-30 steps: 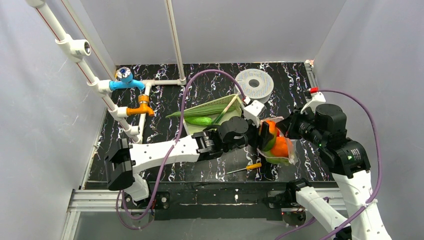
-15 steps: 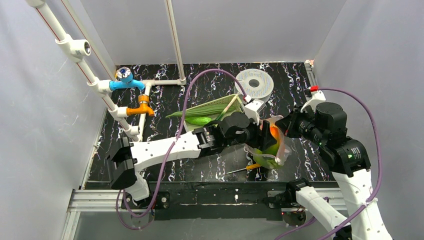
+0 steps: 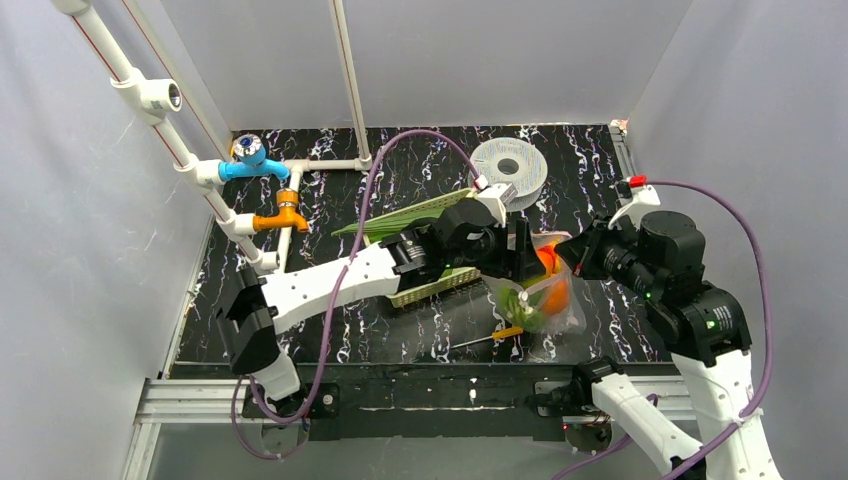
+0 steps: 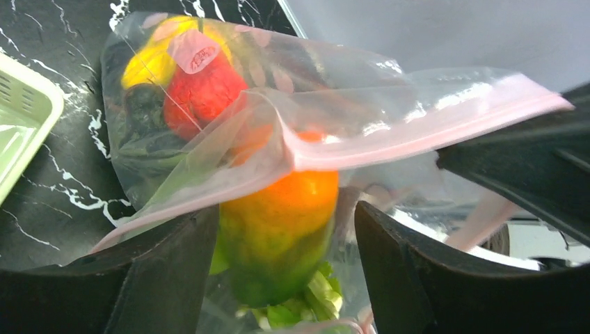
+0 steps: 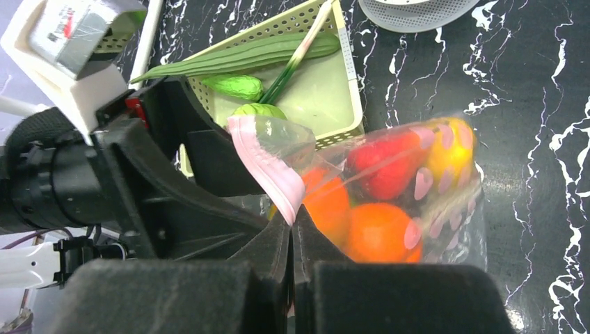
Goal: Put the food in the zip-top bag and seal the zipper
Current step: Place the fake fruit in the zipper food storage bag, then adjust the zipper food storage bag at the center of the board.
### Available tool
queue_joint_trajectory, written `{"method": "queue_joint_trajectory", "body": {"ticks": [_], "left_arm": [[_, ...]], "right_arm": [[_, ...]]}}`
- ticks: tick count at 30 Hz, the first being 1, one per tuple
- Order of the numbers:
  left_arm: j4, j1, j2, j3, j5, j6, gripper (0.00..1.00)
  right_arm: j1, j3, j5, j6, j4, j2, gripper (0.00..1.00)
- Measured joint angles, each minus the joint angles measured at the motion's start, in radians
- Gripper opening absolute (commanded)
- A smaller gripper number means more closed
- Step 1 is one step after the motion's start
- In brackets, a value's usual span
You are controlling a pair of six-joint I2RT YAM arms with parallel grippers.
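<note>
The zip-top bag (image 3: pixel 548 300) hangs at centre right, holding a red pepper (image 4: pixel 202 94), a yellow pepper (image 4: pixel 149 62) and orange fruit (image 5: pixel 379 233). My right gripper (image 5: pixel 292 223) is shut on the zipper (image 5: pixel 268 163), holding the mouth up; it shows in the top view (image 3: pixel 572 255). My left gripper (image 4: pixel 285 278) is open inside the bag's mouth around an orange-green fruit (image 4: pixel 278 223), which touches the left finger and stands clear of the right one. Green leafy food (image 4: pixel 313 306) lies below it. The left gripper shows from above (image 3: pixel 525 262).
The pale-green basket (image 5: pixel 327 90) behind the bag holds a long leek (image 5: pixel 243 56), a cucumber (image 5: pixel 240 85) and another green piece (image 5: pixel 257 110). A grey spool (image 3: pixel 510 168) stands at the back. A yellow-handled tool (image 3: pixel 500 333) lies near the front edge. Pipes with taps (image 3: pixel 262 165) stand left.
My left gripper has turned and opened wider around the orange-green fruit in the bag's mouth. The bag still hangs below the grippers. My right gripper shifted slightly right.
</note>
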Motion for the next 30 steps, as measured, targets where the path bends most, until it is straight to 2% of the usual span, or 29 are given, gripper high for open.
{"method": "queue_joint_trajectory", "body": {"ticks": [3,10,17,23,30], "left_arm": [[-0.026,0.001,-0.046,-0.007,0.032,0.018,0.84],[-0.125,0.01,-0.211,-0.001,0.054,0.12,0.88],[-0.107,0.037,-0.31,-0.074,0.087,0.161,0.84],[-0.089,0.04,-0.283,-0.088,0.127,0.168,0.74],[-0.125,0.039,-0.233,-0.048,0.129,0.201,0.8]], "right_arm": [[0.0,-0.005,-0.003,0.0,-0.003,-0.027,0.02],[0.0,-0.006,-0.003,-0.008,-0.01,-0.037,0.01],[0.001,-0.026,-0.013,-0.008,-0.016,-0.052,0.01],[0.001,-0.026,-0.014,-0.01,-0.026,-0.031,0.01],[0.001,-0.026,-0.035,-0.008,-0.025,-0.031,0.01]]}}
